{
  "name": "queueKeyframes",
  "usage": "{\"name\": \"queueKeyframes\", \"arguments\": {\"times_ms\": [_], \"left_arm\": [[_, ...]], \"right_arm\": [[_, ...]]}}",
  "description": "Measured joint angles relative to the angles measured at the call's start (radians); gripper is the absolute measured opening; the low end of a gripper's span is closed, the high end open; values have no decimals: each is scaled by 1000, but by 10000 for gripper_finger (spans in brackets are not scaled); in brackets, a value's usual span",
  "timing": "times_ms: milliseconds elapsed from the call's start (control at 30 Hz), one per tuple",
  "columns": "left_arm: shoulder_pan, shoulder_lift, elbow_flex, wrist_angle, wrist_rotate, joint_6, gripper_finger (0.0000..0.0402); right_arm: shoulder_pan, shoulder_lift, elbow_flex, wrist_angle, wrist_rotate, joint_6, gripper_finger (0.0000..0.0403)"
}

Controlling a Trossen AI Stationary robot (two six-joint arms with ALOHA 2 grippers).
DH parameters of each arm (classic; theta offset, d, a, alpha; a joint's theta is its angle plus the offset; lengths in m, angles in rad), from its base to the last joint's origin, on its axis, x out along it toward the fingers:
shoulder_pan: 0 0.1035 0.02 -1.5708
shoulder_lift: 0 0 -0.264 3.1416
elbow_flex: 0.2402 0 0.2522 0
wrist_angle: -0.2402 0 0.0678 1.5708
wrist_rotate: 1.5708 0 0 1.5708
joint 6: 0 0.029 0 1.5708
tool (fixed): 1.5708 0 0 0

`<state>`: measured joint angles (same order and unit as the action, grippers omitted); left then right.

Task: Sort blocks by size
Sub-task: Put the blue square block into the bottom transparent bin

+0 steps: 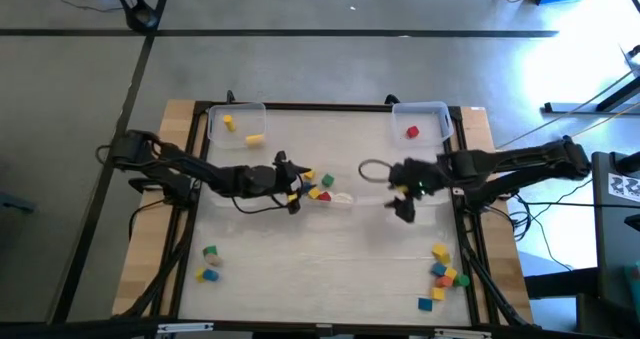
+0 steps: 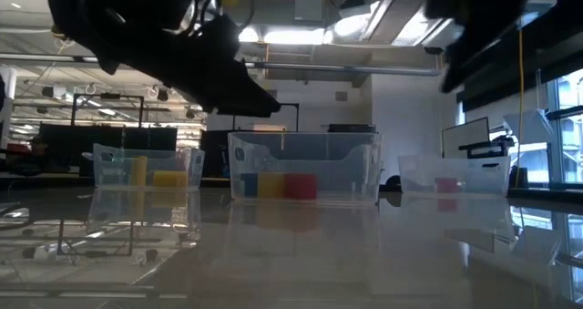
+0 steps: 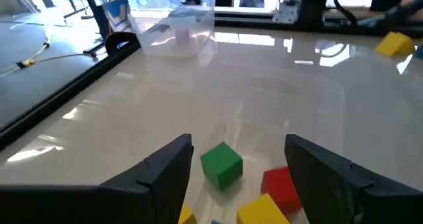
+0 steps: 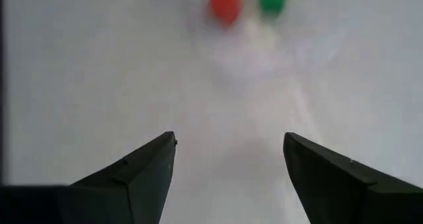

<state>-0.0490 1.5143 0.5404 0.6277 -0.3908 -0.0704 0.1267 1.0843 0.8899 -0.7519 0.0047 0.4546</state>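
Green block [image 3: 221, 163] between open left tool [image 3: 241, 168] fingers

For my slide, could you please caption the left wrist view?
Left gripper open above a green block, red block and yellow block inside a clear bin.

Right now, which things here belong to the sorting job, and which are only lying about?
Belong to the job:
- blocks
- clear bins
- left claw
- right claw

Just part of the setup:
- cable loop
- table frame
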Motion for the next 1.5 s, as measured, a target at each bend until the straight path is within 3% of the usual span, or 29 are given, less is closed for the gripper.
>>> {"name": "queueKeyframes", "arguments": {"times_ms": [433,567,733,967,1500], "left_arm": [[-63,-24,-1,-71,-1,-63,230],[-74,-24,-2,-74,-1,-67,230],[-78,-24,-2,-72,-1,-100,230],[-77,-24,-2,-71,-1,-135,230],[-78,-24,-2,-71,-1,-166,230]], "right_arm": [[448,27,0,-169,-41,766,280],[544,77,0,-205,-53,1005,280],[607,192,-1,-206,-144,1208,280],[642,355,-1,-184,-316,1307,280],[646,572,-1,-145,-365,1328,280]]}}
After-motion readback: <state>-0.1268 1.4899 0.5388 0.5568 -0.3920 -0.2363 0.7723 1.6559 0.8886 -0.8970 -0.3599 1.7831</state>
